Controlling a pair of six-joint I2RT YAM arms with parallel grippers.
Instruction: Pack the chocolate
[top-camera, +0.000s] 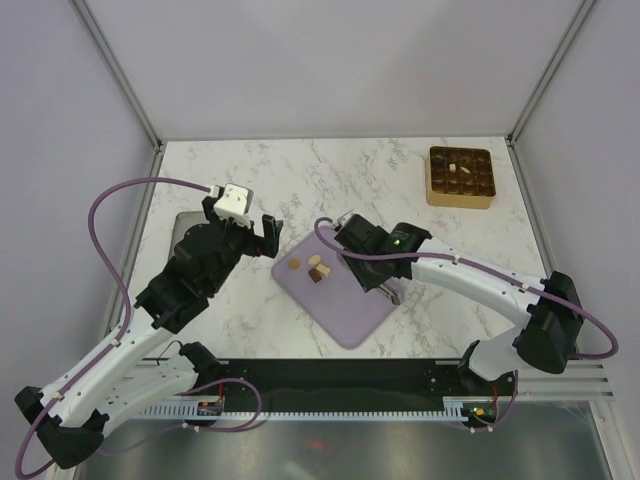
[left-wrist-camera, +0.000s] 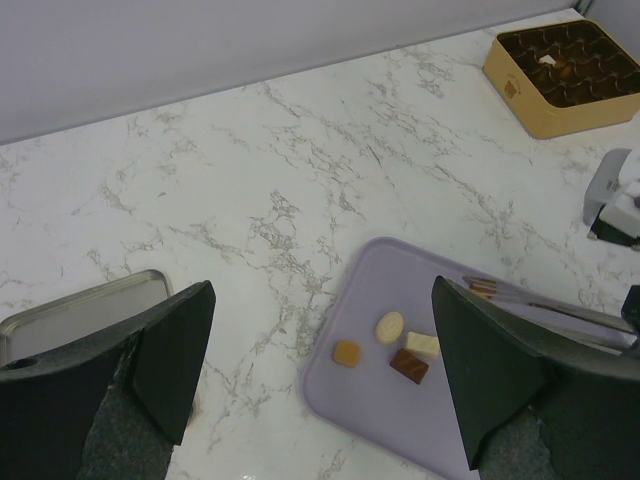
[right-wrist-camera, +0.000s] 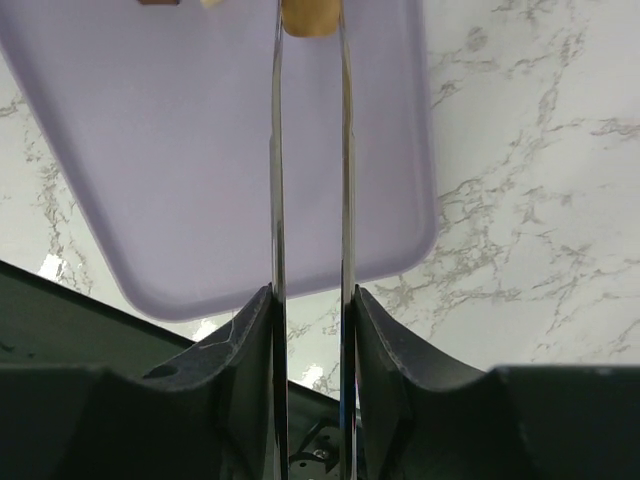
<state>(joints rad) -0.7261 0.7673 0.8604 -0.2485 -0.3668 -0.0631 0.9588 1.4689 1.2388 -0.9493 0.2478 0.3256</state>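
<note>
Several chocolate pieces lie on the lilac mat (top-camera: 345, 305): a caramel square (left-wrist-camera: 347, 352), a cream oval (left-wrist-camera: 389, 326), a white block (left-wrist-camera: 422, 344) and a dark brown block (left-wrist-camera: 408, 367). My right gripper (right-wrist-camera: 310, 292) hovers over the mat, shut on thin metal tongs (right-wrist-camera: 275, 150). The tong tips pinch a tan chocolate (right-wrist-camera: 310, 15) just right of the loose pieces. My left gripper (left-wrist-camera: 320, 370) hangs wide open and empty over the bare table just beyond the mat's left edge. In the top view it (top-camera: 262, 236) sits left of the pieces and the right gripper (top-camera: 368, 268) to their right.
The gold grid tray (top-camera: 459, 203) stands at the far right corner with a few pieces (top-camera: 453, 167) inside; it also shows in the left wrist view (left-wrist-camera: 560, 120). A grey metal tray (left-wrist-camera: 80, 305) lies at the left under my left arm. The black rail (top-camera: 330, 385) runs along the near edge.
</note>
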